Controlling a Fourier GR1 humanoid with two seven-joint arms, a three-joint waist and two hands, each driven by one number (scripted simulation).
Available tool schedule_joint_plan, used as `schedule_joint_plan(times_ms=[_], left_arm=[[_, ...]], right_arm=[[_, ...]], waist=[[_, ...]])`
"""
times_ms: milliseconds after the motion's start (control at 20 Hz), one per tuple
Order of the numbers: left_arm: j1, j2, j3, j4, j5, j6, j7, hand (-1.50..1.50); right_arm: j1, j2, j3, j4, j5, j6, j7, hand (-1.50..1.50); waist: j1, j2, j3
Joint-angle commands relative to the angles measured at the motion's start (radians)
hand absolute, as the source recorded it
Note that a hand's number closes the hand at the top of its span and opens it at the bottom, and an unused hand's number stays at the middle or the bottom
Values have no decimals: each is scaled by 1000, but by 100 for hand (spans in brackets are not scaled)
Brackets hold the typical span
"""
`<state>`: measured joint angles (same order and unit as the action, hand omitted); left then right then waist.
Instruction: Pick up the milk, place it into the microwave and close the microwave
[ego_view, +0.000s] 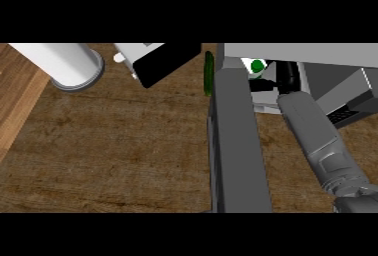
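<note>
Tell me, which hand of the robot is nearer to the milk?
The right. The right hand is inside the microwave, at the milk. The left hand is not in view.

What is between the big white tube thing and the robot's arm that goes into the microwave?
In the head view, the open microwave door stands between the white cylinder and the right forearm.

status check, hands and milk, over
Right hand inside microwave, shut on milk. Left hand not in view. Microwave door open beside the forearm.
</note>
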<state>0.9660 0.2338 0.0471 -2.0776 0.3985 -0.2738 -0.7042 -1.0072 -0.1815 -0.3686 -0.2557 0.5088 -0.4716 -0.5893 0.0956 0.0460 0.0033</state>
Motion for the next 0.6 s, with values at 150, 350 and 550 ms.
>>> schedule_joint_plan(times_ms=[150,350,550], left_arm=[[-57,21,20,18,-15,11,28,-150],[-68,30,10,14,-32,-10,15,-150],[-112,32,-5,49,-57,-2,36,-150]], right_arm=[[-9,-24,17,59,52,-143,-17,-150],[-33,-6,28,101,62,-95,-13,-150],[-15,-28,-4,103,25,-7,-78,-150]], waist=[[25,10,0],[41,11,1],[14,6,2]])
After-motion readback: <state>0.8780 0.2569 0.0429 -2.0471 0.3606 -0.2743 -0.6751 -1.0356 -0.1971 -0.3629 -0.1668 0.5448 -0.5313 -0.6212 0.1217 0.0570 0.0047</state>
